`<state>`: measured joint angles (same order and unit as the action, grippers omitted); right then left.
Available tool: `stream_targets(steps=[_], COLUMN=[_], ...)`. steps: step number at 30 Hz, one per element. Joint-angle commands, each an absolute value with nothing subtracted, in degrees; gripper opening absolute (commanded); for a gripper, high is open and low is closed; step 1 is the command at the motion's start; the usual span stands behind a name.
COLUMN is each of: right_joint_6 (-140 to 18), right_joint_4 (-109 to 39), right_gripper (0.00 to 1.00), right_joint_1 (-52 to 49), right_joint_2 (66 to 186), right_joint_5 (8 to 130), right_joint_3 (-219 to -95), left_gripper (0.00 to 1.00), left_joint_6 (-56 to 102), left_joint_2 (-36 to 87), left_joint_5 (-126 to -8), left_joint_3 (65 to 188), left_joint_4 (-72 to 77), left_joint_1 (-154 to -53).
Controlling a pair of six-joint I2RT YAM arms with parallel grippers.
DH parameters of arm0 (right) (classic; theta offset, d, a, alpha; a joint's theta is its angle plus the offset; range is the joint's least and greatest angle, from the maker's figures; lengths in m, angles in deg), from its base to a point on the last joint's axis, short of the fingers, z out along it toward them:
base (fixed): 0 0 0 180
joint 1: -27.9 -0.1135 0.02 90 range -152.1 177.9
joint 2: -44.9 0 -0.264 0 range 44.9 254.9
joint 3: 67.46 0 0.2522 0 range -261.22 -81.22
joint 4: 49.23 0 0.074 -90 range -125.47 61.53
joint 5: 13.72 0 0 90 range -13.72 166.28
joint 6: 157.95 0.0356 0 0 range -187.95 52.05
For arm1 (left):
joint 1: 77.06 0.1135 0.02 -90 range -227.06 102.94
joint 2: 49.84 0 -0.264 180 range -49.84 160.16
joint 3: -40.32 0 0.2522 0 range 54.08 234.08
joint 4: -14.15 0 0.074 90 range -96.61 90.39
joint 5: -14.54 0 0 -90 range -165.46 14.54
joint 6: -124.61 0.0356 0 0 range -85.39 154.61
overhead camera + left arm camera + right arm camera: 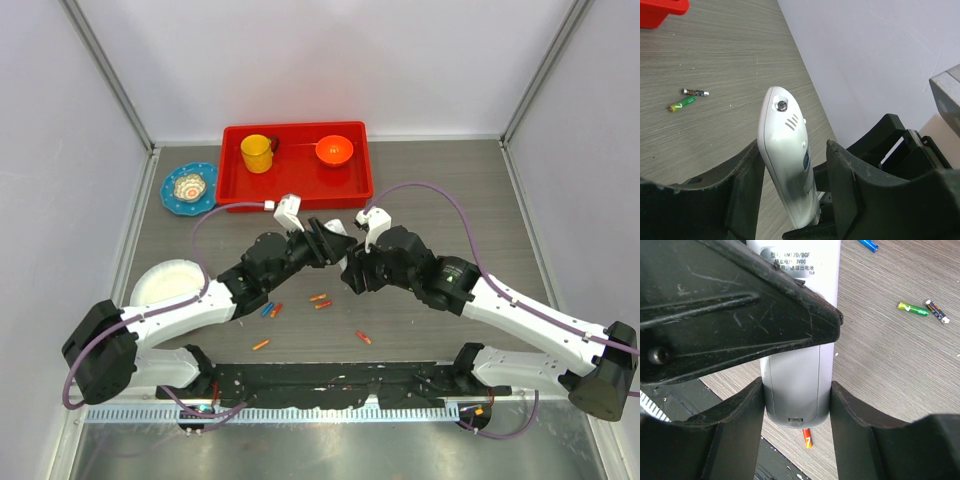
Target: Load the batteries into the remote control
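Note:
The white remote control (785, 150) stands between my left gripper's (795, 150) fingers, rounded end up, and the left gripper is closing on it. My right gripper (796, 390) is shut on its other end, where the back cover (792, 385) shows. In the top view both grippers (325, 242) (355, 265) meet above the table's middle and partly hide the remote. Several batteries lie on the table: orange ones (320, 300) (363, 337) (261, 344), a blue one (266, 309), a green one (681, 104) (913, 308) and a dark one (695, 92). An orange battery (807, 437) lies below the remote.
A red tray (295, 192) at the back holds a yellow cup (257, 153) and an orange bowl (334, 150). A blue plate (189, 187) sits to its left. A white round plate (167, 283) lies at the left. Pale walls close in the sides and back.

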<state>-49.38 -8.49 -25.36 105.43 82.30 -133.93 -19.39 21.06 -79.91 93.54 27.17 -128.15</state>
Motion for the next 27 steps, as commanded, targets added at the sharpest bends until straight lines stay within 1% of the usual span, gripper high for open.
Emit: stream_targets(steps=[1,6,9,10,13,16,21,27], right_joint_6=[-48.7,-48.61,-48.52,-48.52,-48.43,-48.43,-48.17,-48.17], right_joint_4=[-12.09,-12.01,-12.01,-11.92,-12.01,-12.01,-12.09,-12.01], right_gripper=[0.06,0.06,0.06,0.06,0.06,0.06,0.06,0.06], right_joint_1=[-25.72,-25.72,-25.8,-25.8,-25.72,-25.72,-25.72,-25.72], right_joint_2=[104.4,104.05,104.14,104.14,103.88,103.88,103.79,103.79], right_joint_5=[81.82,81.82,81.47,81.47,81.38,81.29,81.12,81.03], right_joint_3=[-134.75,-134.75,-134.75,-134.75,-134.66,-134.66,-134.57,-134.49], left_gripper=[0.52,0.48,0.48,0.52,0.61,0.62,0.61,0.57], left_joint_6=[-18.66,-18.57,-18.57,-18.48,-18.31,-18.13,-17.95,-17.87], left_joint_2=[21.0,20.56,20.3,20.21,19.86,19.68,19.77,19.95], left_joint_5=[-81.43,-82.05,-82.49,-82.84,-83.19,-83.63,-84.07,-85.04], left_joint_3=[92.93,92.22,92.05,91.96,91.96,92.14,92.4,92.66], left_joint_4=[30.54,30.54,30.54,30.54,30.45,30.36,30.36,30.36], left_joint_1=[-128.74,-128.83,-128.74,-128.83,-128.83,-128.91,-128.83,-128.91])
